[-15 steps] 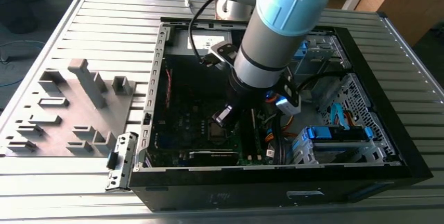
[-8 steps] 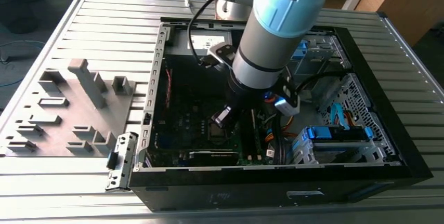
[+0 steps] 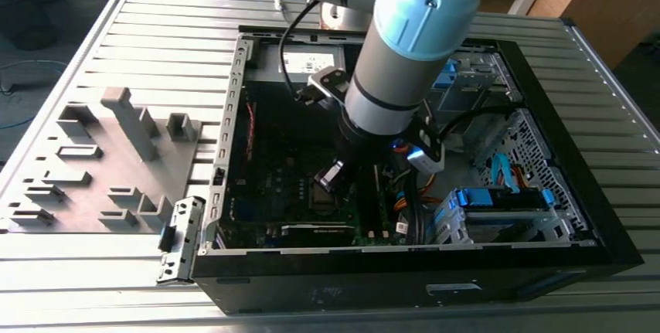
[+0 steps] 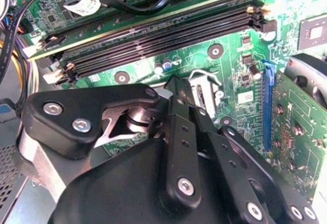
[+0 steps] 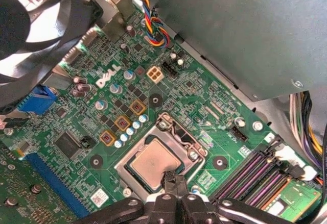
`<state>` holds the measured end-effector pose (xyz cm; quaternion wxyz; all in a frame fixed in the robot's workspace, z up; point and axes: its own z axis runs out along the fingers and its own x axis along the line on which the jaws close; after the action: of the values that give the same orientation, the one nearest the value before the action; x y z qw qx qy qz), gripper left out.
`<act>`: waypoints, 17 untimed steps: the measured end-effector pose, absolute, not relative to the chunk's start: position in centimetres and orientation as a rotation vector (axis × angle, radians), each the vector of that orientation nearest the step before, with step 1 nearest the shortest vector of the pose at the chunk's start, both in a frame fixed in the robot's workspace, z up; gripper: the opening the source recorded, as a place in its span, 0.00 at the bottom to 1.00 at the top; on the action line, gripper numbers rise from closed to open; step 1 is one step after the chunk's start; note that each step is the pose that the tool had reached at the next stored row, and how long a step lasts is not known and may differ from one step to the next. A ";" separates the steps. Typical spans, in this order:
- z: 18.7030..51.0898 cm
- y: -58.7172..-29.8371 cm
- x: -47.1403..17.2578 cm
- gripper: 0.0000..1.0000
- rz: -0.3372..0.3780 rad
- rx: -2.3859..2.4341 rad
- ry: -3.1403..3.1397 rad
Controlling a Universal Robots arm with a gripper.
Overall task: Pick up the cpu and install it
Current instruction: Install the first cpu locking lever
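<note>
A: Start with the exterior view. Where is the arm?

B: The arm (image 3: pixel 397 62) reaches down into the open case (image 3: pixel 413 271), and the gripper (image 3: pixel 332 178) hangs low over the board (image 3: pixel 278 194), near its middle. The socket shows just beside the gripper's tips there, and the cpu's square can be made out in it.

A: The second wrist view?

B: The gripper (image 4: pixel 176 89) is seen from behind, its black links running down to fingers drawn close together, tips at a metal frame on the board (image 4: pixel 230 60). The memory slots (image 4: pixel 163 35) lie just beyond that frame. Whether anything sits between the tips I cannot tell from here.

A: And the first wrist view?

B: This one settles most of it. The cpu (image 5: pixel 154 164) lies flat inside the socket (image 5: pixel 186 132), square to the frame, its metal top mostly in sight. The gripper (image 5: pixel 173 179) has its tips nearly closed, right at the cpu's edge on the side facing the memory slots (image 5: pixel 255 175). I can't say for certain whether they touch or pinch that edge.

A: So how far along?

B: I'd judge the chip picked up and already placed in the socket. The retention frame looks open, so latching it down appears left to do.
</note>
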<state>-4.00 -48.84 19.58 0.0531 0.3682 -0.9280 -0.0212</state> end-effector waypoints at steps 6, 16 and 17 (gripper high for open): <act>19.5 -48.9 -4.1 0.11 -0.063 1.121 -2.825; 19.5 -49.2 -4.4 0.11 -0.062 1.120 -2.828; 19.5 -49.2 -4.4 0.11 -0.061 1.120 -2.828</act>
<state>-4.38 -49.22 19.48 0.0494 0.3676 -0.9284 -0.0201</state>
